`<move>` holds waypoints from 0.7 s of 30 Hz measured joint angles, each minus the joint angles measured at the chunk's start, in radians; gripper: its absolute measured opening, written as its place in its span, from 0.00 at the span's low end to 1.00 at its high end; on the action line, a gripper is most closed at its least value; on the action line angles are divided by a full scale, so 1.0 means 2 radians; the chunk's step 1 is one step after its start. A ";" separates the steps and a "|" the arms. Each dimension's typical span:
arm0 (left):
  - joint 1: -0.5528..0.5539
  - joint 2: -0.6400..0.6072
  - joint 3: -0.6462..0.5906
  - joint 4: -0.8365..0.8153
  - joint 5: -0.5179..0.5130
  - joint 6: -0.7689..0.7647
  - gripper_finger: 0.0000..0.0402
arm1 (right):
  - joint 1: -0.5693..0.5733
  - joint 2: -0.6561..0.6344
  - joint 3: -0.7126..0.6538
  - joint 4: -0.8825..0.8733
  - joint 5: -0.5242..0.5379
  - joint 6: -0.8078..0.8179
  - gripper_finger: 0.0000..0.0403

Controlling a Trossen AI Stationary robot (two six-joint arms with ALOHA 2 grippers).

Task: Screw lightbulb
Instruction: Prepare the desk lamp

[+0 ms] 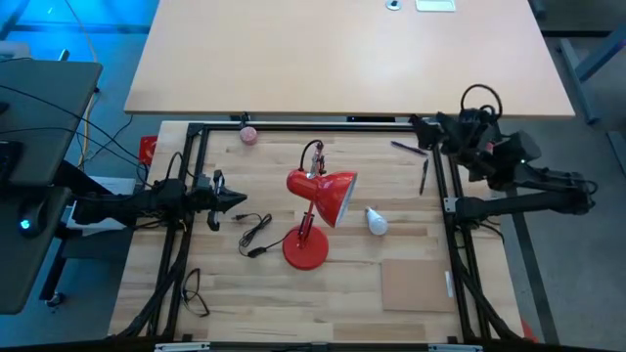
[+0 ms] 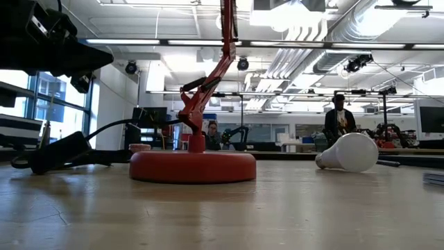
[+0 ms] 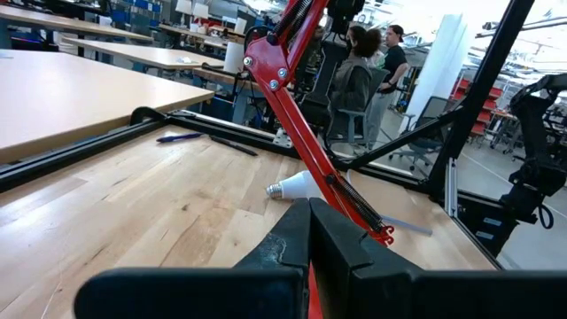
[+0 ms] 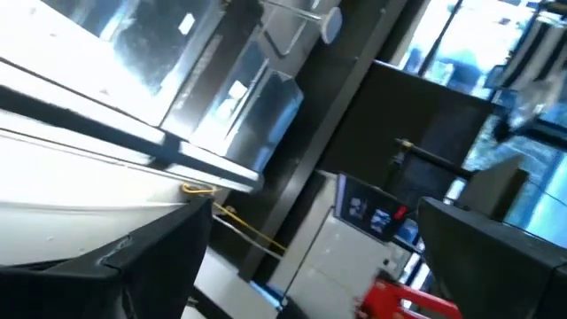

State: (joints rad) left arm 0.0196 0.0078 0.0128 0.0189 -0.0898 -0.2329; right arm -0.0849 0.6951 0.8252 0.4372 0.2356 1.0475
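The red lamp (image 1: 315, 210) stands mid-table on its round base (image 2: 193, 167), its shade (image 1: 335, 195) held up on a slanting arm (image 3: 306, 142). The lightbulb (image 1: 377, 221) lies on its side on the wood just right of the shade; it also shows in the low view (image 2: 350, 153) and in the left wrist view (image 3: 297, 187). My left gripper (image 1: 235, 200) waits shut at the table's left side, level, pointing toward the lamp. My right gripper (image 1: 427, 130) is raised at the far right corner, open and holding nothing; its own view (image 4: 319, 266) looks out over the room.
A small pink ball (image 1: 248, 135) lies near the far edge. Two dark pens (image 1: 409, 148) (image 1: 424, 176) lie at the far right. A brown card square (image 1: 416, 284) lies near right. The lamp's black cord and plug (image 1: 256, 235) trail left of the base. People stand in the room beyond.
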 joint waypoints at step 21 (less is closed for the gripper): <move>0.000 0.000 0.000 0.163 -0.043 -0.338 0.00 | -0.014 0.163 0.157 -0.235 -0.023 -0.099 0.94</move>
State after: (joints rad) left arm 0.0193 0.0082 0.0128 0.3459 -0.1760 -0.9092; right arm -0.1120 1.0207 1.1389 -0.0322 0.1896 0.8486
